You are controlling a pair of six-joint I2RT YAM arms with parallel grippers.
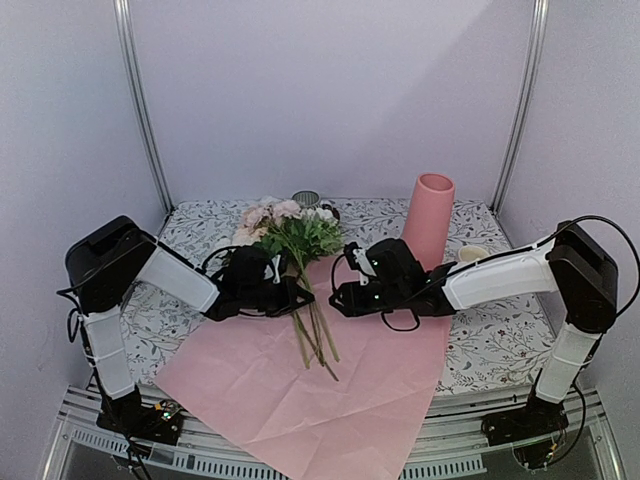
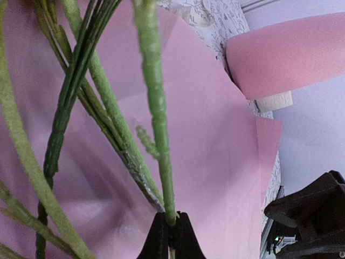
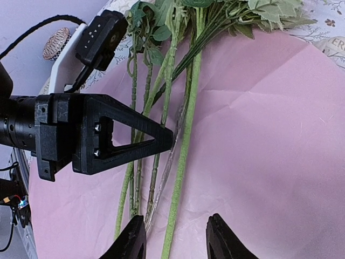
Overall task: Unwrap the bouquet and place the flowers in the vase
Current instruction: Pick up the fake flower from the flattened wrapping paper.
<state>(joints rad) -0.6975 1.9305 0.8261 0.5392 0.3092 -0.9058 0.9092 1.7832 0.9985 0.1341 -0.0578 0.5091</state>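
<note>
One green stem [image 2: 156, 108] is pinched by the left fingers [image 2: 166, 237], which are clenched tight on it. The other flowers [image 1: 298, 238] lie fanned just beside and beneath those fingers on the opened pink paper [image 1: 300, 400], which is spread over the worktop [image 1: 500, 345]. The right fingers [image 1: 340, 298] hover parted and grasp nothing, close opposite the left fingers, with more of the flowers lying below their gap. The vase [image 1: 430, 215] stands upright beyond the right fingers, well apart from the left ones. The step in hand looks like drawing this single stem out of the bunch. It would go best as a slow, straight lift, so that leaves tangled with neighbouring stems slide free rather than dragging the whole bunch along. The right fingers could come down on the remaining stems to pin them. The stem then needs turning upright, cut end down, before it travels over to the vase. That vessel is tall and narrow, so the stem should drop cleanly through the mouth, since a knock on the rim could tip it.
</note>
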